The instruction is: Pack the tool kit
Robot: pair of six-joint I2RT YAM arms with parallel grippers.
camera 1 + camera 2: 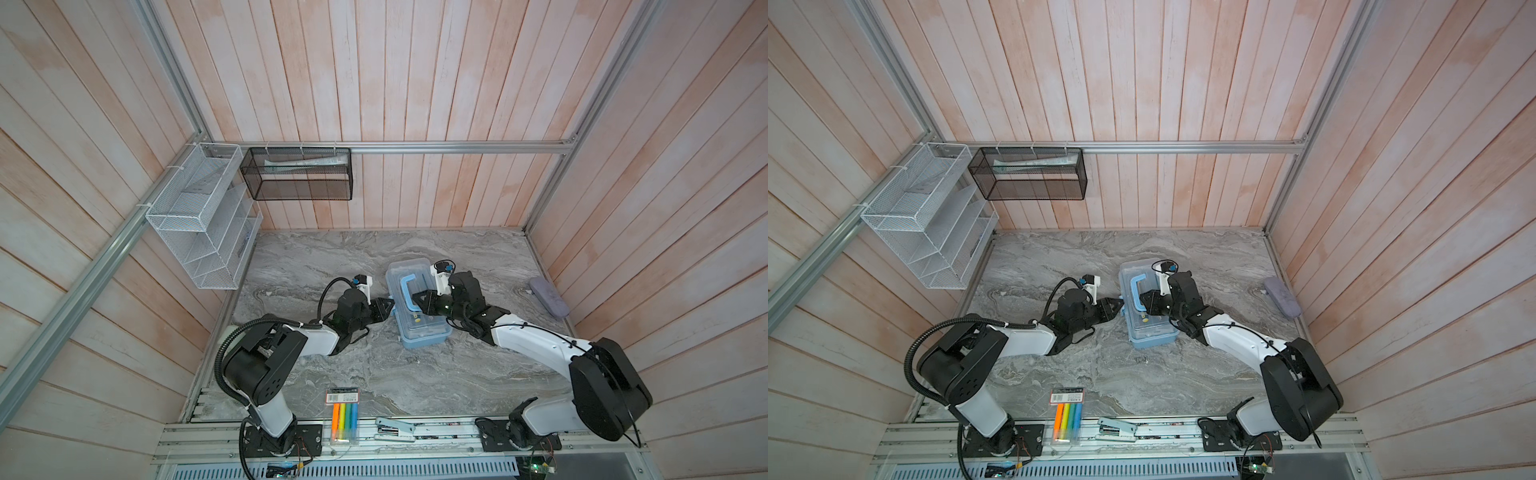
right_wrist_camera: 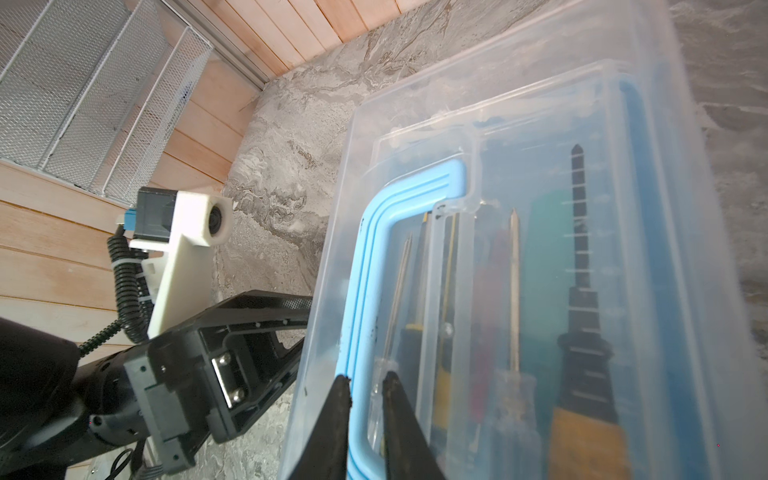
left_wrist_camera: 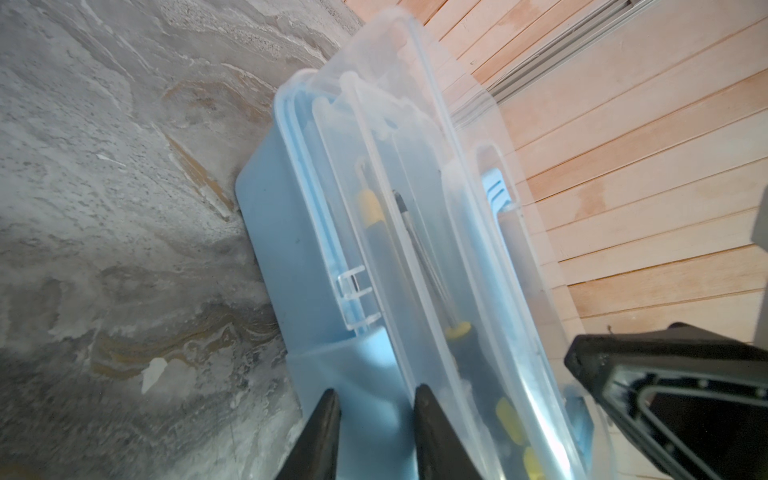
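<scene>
A light blue tool kit (image 1: 417, 309) with a clear lid lies on a grey marbled surface (image 1: 374, 374), near the middle and slightly to the right in both top views. Its long axis runs from front to back, with the far end angled a little to the left. The blue handle (image 1: 403, 289) lies along the top of the lid, in line with that long axis. Screwdrivers (image 2: 514, 291) inside show through the lid, lying lengthwise.

The right hand (image 2: 365, 380) reaches over the lid from the right. Its fingers are almost together, pinching one bar of the handle.

The left hand (image 3: 376, 399) meets the kit's left long side at about mid-length. Its fingers are partly apart, one on each side of a raised blue part of the box wall. Whether they are squeezing it cannot be told.
</scene>
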